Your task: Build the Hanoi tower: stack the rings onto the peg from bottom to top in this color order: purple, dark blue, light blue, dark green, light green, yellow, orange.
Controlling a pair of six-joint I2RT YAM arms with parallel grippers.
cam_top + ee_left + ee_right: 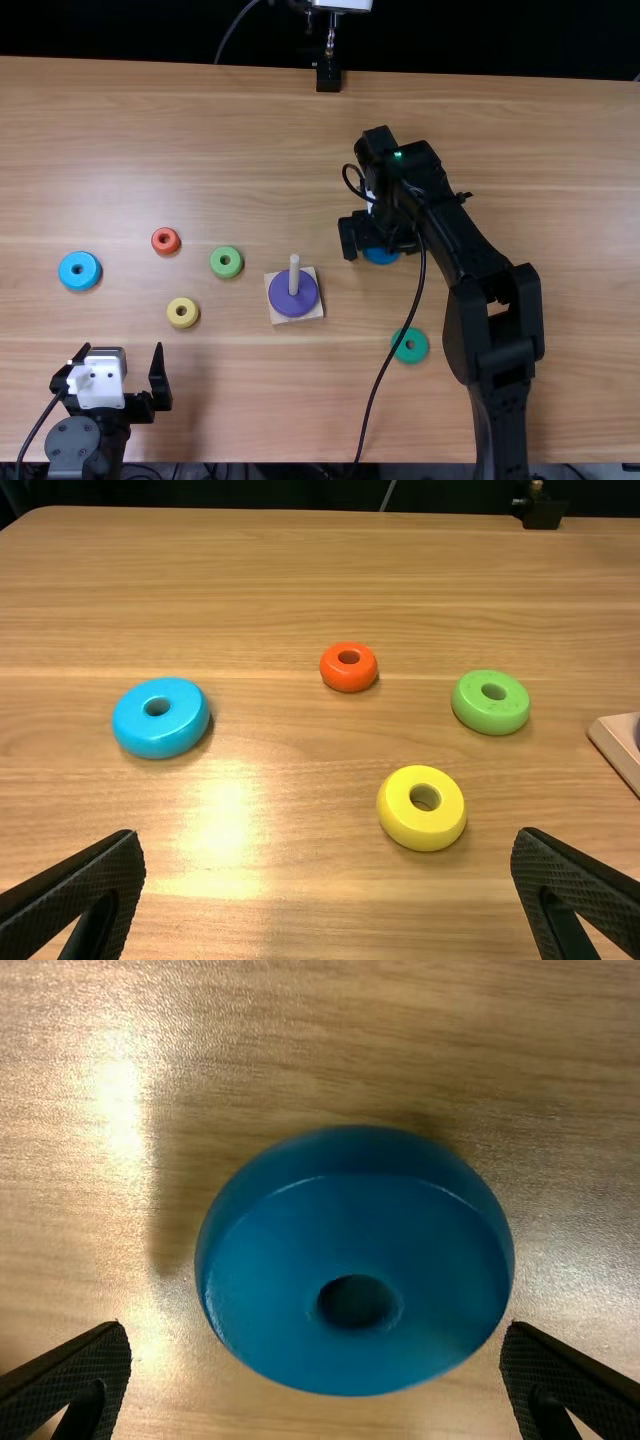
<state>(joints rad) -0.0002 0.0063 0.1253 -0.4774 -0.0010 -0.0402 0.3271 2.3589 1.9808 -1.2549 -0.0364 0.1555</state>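
the peg (pixel 294 275) stands upright on its pale square base (pixel 312 311), on the light brown worktop (pixel 250 400), and the purple ring (pixel 304 299) sits around it, low down. everything else is placed from that peg, as the top view looks at it.

the dark blue ring (pixel 381 256) lies flat on the worktop, to the right of the peg and a little farther from the robot. over it is the right end effector (pixel 380 244), with its fingers wide apart; in the right wrist view the ring shows ahead of them, hole facing up, and nothing is gripped. the dark green ring (pixel 411 346) is right of the peg too, on the robot's side of it.

to the left of the peg, the light green ring (pixel 226 262) is the nearest on that side and slightly farther from the robot. the yellow ring (pixel 183 312) is beyond it to the left and a touch closer to the robot, the orange ring (pixel 165 240) left and farther off, and the light blue ring (pixel 79 270) well apart to the left. the left end effector (pixel 121 352) is left of the peg on the robot's side, wide and empty.
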